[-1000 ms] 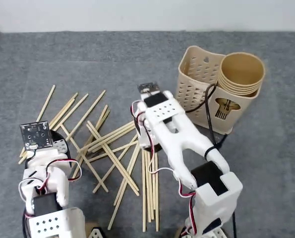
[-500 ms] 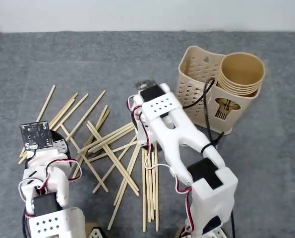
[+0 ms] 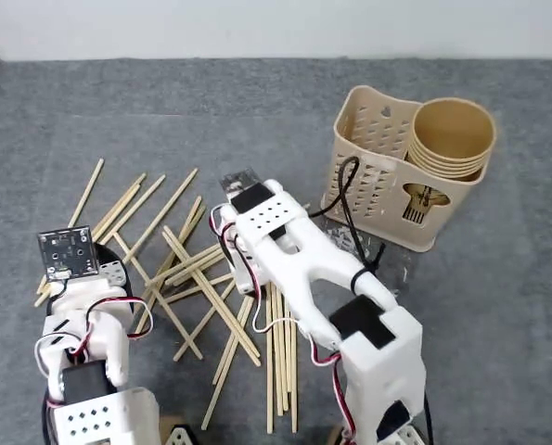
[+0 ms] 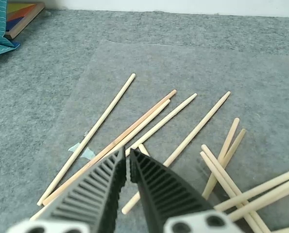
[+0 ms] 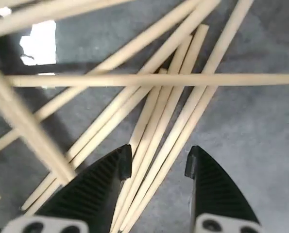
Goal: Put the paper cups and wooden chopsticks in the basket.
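Currently the paper cups (image 3: 452,125) are seen stacked inside the basket (image 3: 359,171), which stands on the grey desk (image 3: 498,306) at the far right. The wooden chopsticks (image 3: 211,269) are all out of the basket, scattered across the middle and left of the desk.

The right pincer (image 5: 158,158) is held low over the pile, jaws spread moderately wide, nothing gripped. A few near-parallel sticks (image 5: 163,131) pass straight through the gap. Their long axis runs crosswise to the closing line, so a squeeze would likely catch them broadside. One more stick (image 5: 149,79) lies across the top of that bundle and may get dragged along.

The left pincer (image 4: 127,155) is parked near the left-hand sticks (image 4: 149,124), jaws almost together and holding nothing.

Step judged: cups done, chopstick pickup in hand. The right arm is the nearer one to both the central bundle and the basket. From the pincer the basket lies further back and to the right, well apart from the pile.
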{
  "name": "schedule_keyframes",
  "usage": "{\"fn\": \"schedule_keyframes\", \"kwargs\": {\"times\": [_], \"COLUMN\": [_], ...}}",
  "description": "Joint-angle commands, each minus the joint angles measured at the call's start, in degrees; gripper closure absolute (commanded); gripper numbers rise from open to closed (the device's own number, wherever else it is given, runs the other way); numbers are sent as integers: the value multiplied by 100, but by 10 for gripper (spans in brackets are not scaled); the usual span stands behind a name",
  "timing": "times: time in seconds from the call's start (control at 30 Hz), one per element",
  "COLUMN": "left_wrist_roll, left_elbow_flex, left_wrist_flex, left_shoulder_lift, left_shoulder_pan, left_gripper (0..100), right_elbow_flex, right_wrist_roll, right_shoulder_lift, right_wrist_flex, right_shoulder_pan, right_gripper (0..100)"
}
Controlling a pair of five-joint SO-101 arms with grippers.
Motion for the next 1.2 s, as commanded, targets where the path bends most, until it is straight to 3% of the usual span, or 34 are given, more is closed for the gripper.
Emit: {"fn": "schedule_keyframes", "kwargs": {"times": [0.0,0.17,0.37,1.17], "left_wrist_roll": [0,0,0,0], "left_elbow_flex": [-40,-40,-40,-40], "left_wrist_flex": [-123,-123,-123,-123], "left_shoulder_lift": [-70,-70,-70,-70], "left_shoulder_pan": [18,18,18,18], "left_gripper": [981,981,981,981], "right_elbow_flex": [123,264,237,237], "right_wrist_roll": [-62,-35,-18,466], "right_shoulder_lift": [145,593,629,-1719], "right_wrist_flex": [-224,-479,-708,-453], "right_shoulder_pan": [127,233,198,268], "right_gripper": [799,805,989,991]}}
